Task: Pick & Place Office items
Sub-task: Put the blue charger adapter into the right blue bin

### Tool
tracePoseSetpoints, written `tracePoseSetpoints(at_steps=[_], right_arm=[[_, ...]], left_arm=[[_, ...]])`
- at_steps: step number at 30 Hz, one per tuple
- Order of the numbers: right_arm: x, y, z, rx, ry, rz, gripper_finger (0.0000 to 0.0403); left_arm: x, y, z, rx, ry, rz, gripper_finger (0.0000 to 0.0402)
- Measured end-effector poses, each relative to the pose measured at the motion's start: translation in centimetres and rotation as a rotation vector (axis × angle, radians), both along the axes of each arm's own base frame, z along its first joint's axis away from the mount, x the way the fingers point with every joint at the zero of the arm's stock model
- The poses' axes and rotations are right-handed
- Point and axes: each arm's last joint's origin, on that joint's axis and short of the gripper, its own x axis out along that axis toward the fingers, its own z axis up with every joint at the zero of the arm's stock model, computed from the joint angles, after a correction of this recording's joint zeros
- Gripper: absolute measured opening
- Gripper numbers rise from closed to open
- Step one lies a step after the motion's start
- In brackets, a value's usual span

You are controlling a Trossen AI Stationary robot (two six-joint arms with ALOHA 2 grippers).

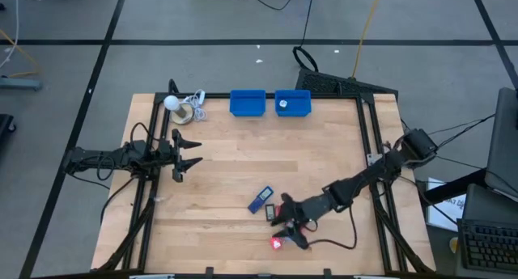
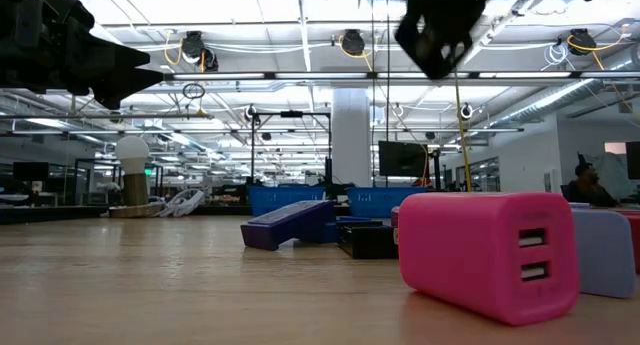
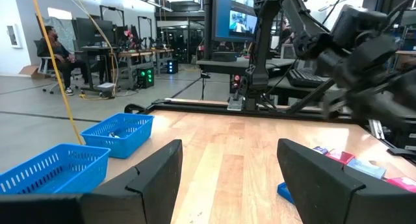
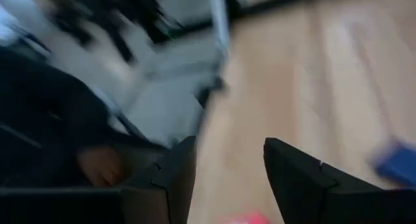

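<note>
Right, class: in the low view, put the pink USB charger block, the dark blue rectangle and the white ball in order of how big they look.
1. Pink USB charger block, though it sits nearest the camera, which inflates it.
2. Dark blue rectangle, lying farther back.
3. White ball, far across the table, so its true size against the others is unsure.

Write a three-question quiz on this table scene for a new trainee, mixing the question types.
1. True or false: the left gripper holds a red block.
2. Which gripper is nearer the red block? A) left B) right
3. Fill in: the two blue bins stand at the table's ___ edge, beside the white ball.

Key: 1 false, it is open and empty. 2 B. 3 far.
</note>
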Motion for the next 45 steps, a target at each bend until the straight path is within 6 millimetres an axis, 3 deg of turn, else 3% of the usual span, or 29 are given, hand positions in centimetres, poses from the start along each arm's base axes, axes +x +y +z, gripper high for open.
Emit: tracePoseSetpoints(at_steps=[5, 12, 16, 21, 25, 29, 36, 45], right_arm=[[0.2, 1.8, 0.9, 0.039, -0.258, 0.056, 0.0171], [0.2, 2.7, 1.3, 0.087, -0.348, -0.005, 0.0194], [0.6, 4.5, 3.8, 0.129, -0.4, 0.051, 0.0214], [0.7, 8.2, 7.8, -0.059, -0.385, 0.084, 0.0219], [0.5, 9.3, 9.3, -0.273, -0.194, -0.106, 0.0219], [-0.3, 8.0, 7.7, -0.398, 0.072, -0.326, 0.0219], [-2.2, 3.6, 2.9, -0.425, 0.553, -0.607, 0.0219], [-4.2, 0.9, -3.5, -0.363, 0.811, -0.639, 0.0219]], left_arm=[[0.0, 0.0, 0.0, 0.0, 0.0, 0.0, 0.0255], [0.0, 0.0, 0.0, -0.001, 0.0, 0.0, 0.0255], [0.0, 0.0, 0.0, -0.001, -0.001, 0.0, 0.0255], [0.0, 0.0, 0.0, -0.001, -0.001, 0.0, 0.0255], [0.0, 0.0, 0.0, -0.002, -0.001, 0.0, 0.0255], [0.0, 0.0, 0.0, -0.001, 0.0, 0.0, 0.0255], [0.0, 0.0, 0.0, 0.0, 0.0, 0.0, 0.0255], [0.0, 0.0, 0.0, -0.002, -0.001, 0.0, 0.0255]])
